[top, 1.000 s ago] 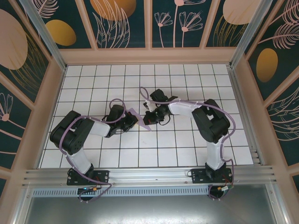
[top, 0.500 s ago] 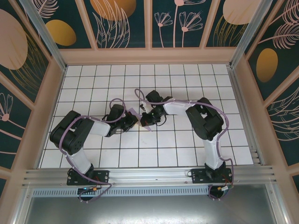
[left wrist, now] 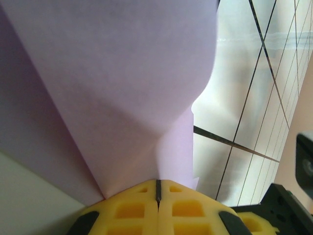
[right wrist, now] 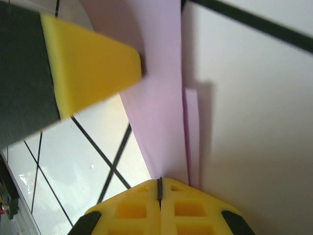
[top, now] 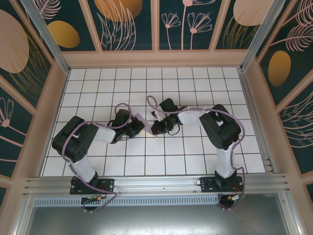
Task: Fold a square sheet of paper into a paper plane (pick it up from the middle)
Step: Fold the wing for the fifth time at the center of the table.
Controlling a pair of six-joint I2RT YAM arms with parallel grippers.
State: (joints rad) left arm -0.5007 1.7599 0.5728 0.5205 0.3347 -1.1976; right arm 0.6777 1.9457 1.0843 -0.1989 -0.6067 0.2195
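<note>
The lilac sheet of paper (top: 148,128) lies folded on the middle of the tiled floor. My left gripper (top: 143,126) is shut on one end of it. In the left wrist view the paper (left wrist: 112,88) fans out wide from the closed yellow jaws of the left gripper (left wrist: 157,184). My right gripper (top: 155,129) is shut and pressing along the fold. In its wrist view a narrow layered strip of the paper (right wrist: 159,98) runs out from the right gripper (right wrist: 159,182), and a yellow finger of the left gripper (right wrist: 88,63) shows beyond. Whether the fold forms a paper plane I cannot tell.
White tiled floor (top: 195,156) with black grid lines spreads around both arms. Patterned walls (top: 156,29) and a wooden frame enclose it on three sides. A metal rail (top: 156,183) runs along the near edge by the arm bases.
The right wrist swung a little left, then back right. Less of the paper shows between the grippers than a second ago. The left arm has stayed put.
</note>
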